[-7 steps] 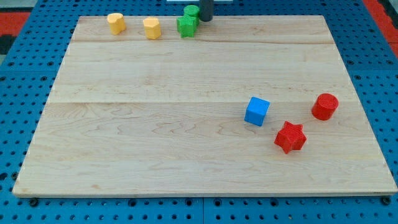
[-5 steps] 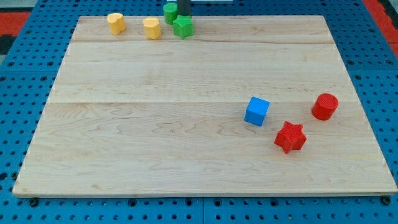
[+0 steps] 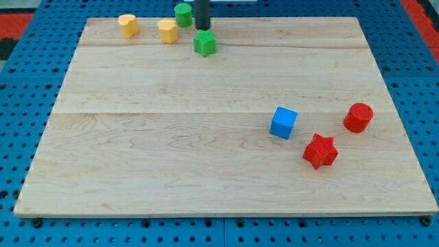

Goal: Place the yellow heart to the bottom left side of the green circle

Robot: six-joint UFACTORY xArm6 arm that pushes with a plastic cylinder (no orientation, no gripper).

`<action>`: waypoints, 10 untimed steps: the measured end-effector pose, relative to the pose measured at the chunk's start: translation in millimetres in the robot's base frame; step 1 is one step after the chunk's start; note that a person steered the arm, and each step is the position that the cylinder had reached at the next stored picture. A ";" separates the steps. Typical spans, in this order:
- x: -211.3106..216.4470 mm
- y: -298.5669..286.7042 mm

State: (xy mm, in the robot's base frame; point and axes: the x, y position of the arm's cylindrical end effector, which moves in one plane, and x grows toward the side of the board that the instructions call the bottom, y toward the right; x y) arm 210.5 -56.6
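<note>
- My tip [image 3: 203, 29] is near the view's top edge of the wooden worktop [image 3: 206, 165]; the dark rod comes down from the top of the view and ends there.
- There is no hand on this arm, only the straight rod, so nothing can be said about a hand being apart or together.
- The tip stands just above the green star [image 3: 204, 44], very close to it; I cannot tell if they touch.
- The green circle [image 3: 183, 14] is just to the view's left of the rod, at the top edge of the worktop, and a small gap shows between it and the rod.
- Two yellow blocks lie to the view's left of the green circle, both near the top edge.
- The nearer yellow block [image 3: 167, 31] sits just below and to the left of the green circle, close to it but apart.
- The farther yellow block [image 3: 127, 25] is more to the view's left, near the top left corner of the worktop.
- At this size I cannot tell which of the two yellow blocks is the heart, though only the farther one looks rounded.
- The blue cube [image 3: 283, 123] lies in the right half of the worktop, well apart from the tip.
- The red star [image 3: 320, 151] is below and to the right of the blue cube, near it but not touching.
- The red cylinder [image 3: 358, 117] stands near the worktop's right edge, up and to the right of the red star.
</note>
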 end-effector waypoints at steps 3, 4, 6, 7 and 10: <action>16.7 -85.3; 25.3 -105.6; 15.6 -217.4; -9.7 -242.6; 0.4 -217.9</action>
State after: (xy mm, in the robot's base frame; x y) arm 210.9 -274.5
